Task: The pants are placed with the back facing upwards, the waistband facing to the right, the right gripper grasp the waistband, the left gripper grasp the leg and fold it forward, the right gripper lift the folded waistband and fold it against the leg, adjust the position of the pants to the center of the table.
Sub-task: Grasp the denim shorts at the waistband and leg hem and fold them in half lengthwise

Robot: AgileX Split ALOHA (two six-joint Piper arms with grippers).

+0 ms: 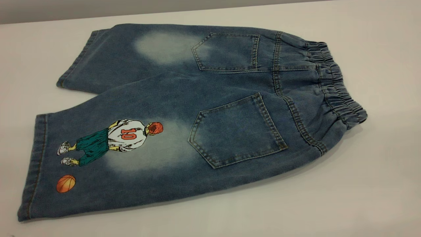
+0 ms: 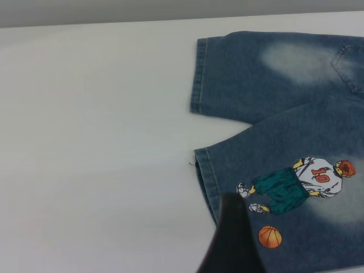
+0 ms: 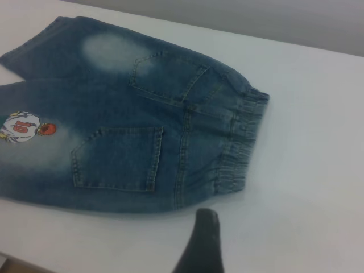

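The white surface (image 1: 378,171) is carrying everything, spreading well past the garment at left and right. The pants (image 1: 204,95) are lying flat and unfolded on it, back side up, with both patch pockets showing and pale faded patches on each leg. In the exterior view they are stretching from the hems at the left to the waistband (image 1: 335,85) at the right, where the gathered elastic is bunching along the top edge. The leg (image 1: 98,164) with the print is lying nearer the camera, the red-haired player in the number 10 shirt and the orange ball sitting close to its hem; the plain leg is lying beyond it, the two hems spreading slightly apart.

The left gripper (image 2: 232,242) is showing only as one dark finger in its wrist view, hovering over the printed leg's hem, just beside the ball. The right gripper (image 3: 200,242) is likewise showing a single dark finger, hanging over bare surface just beside the waistband end of the pants. With either one, I cannot tell how the jaws are standing.
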